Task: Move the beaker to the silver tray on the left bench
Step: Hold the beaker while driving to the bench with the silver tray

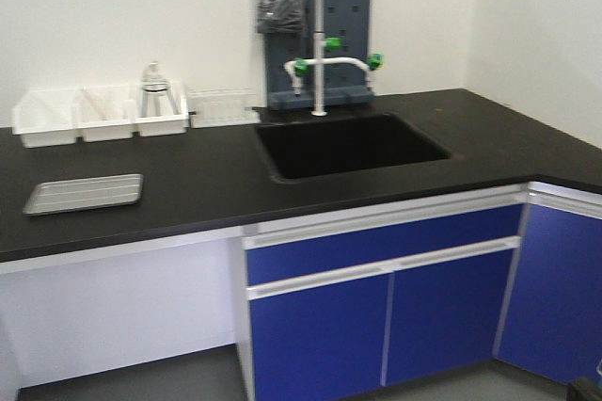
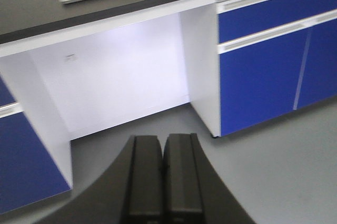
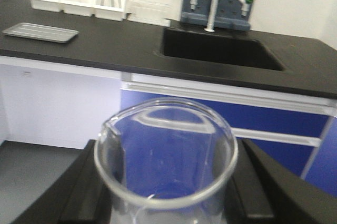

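While the beaker (image 3: 166, 155) sits upright in the clamped jaws of the right gripper (image 3: 167, 195), well short of the bench (image 1: 216, 180), the carry step looks to be in hand. The left gripper (image 2: 164, 174) hangs empty, jaws pressed together. The tray (image 1: 83, 193) lies on the bench's left end, well left of the sink (image 1: 348, 142). The next move likely calls for closing in, clearing the tray's rim and setting the glass down level.

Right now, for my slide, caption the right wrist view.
Right gripper holds small clear glass beaker before black-topped bench bearing flat silver tray.
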### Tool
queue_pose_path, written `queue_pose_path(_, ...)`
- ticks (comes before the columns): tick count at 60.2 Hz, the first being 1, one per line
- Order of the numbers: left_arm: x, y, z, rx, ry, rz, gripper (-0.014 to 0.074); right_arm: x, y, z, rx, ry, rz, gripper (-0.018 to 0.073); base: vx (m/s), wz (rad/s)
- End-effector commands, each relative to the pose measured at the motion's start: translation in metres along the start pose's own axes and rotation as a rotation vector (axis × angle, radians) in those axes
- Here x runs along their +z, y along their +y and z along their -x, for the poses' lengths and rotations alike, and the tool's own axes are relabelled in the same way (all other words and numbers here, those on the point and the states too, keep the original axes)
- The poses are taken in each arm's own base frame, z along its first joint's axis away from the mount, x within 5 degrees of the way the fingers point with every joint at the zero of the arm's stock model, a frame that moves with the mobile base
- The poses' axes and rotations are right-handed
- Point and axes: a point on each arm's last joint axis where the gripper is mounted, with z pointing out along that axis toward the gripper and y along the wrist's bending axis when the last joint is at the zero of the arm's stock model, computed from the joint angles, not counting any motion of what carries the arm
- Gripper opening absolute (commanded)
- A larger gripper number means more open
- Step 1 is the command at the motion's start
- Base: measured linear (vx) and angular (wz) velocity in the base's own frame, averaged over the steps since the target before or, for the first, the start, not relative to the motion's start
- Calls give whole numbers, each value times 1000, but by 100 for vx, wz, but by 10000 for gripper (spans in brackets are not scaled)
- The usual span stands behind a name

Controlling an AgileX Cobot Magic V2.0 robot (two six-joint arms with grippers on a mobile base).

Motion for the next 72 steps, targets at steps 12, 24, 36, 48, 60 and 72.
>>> queue_pose_path(12, 2, -1, 1, -2, -63, -7, 1, -2, 1, 14, -26, -67, 24, -11, 17, 56)
queue_pose_path(24, 2, -1, 1, -2, -63, -7, 1, -2, 1, 14, -26, -67, 24, -11, 22, 68)
queue_pose_path(36, 2, -1, 1, -2, -63, -7, 1, -2, 1, 14, -26, -67, 24, -11, 26, 72)
queue_pose_path(48, 2, -1, 1, -2, -63, -7, 1, -2, 1, 14, -26, -67, 24, -11, 29, 61)
queue_pose_path(60, 2, -1, 1, -2, -63, -7, 1, -2, 1, 14, -26, -67, 24, -11, 33, 42)
queue_pose_path(72, 2, -1, 1, -2, -63, -7, 1, -2, 1, 14, -26, -67, 24, -11, 37, 14)
